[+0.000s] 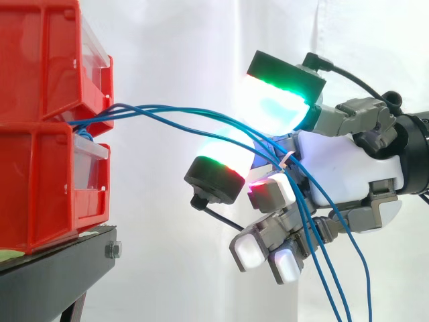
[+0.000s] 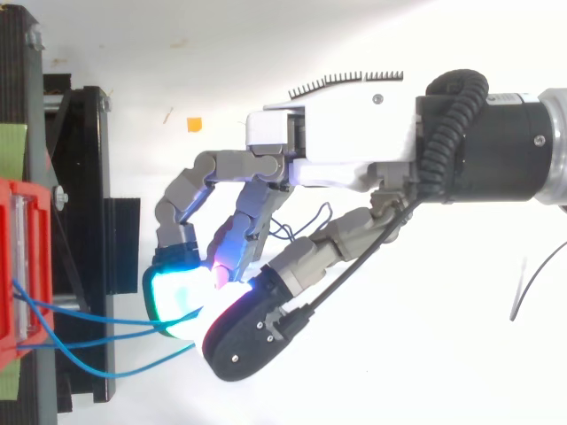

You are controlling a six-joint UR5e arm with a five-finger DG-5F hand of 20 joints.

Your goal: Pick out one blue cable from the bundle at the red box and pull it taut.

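Note:
Two red bins (image 1: 40, 188) are stacked on a black stand (image 1: 53, 268) at the left. Thin blue cables (image 1: 174, 114) come out between the bins and run rightward, slightly arched, into my hand (image 1: 348, 168). The hand comes in from the right with its fingers curled. The thumb's green-white pad above and a finger's pad below close on the cables where they pass between them. I cannot tell how many of them are pinched. From above, the blue cables (image 2: 89, 319) leave the red bin (image 2: 18, 266) and end between the glowing pads of the hand (image 2: 354, 146).
Past the hand, the cables' loose lengths (image 1: 335, 288) hang down to the bottom edge. A white tie (image 1: 288, 159) sits on them by the palm. From above, a small orange scrap (image 2: 194, 123) and a thin dark wire (image 2: 532, 283) lie on the white floor.

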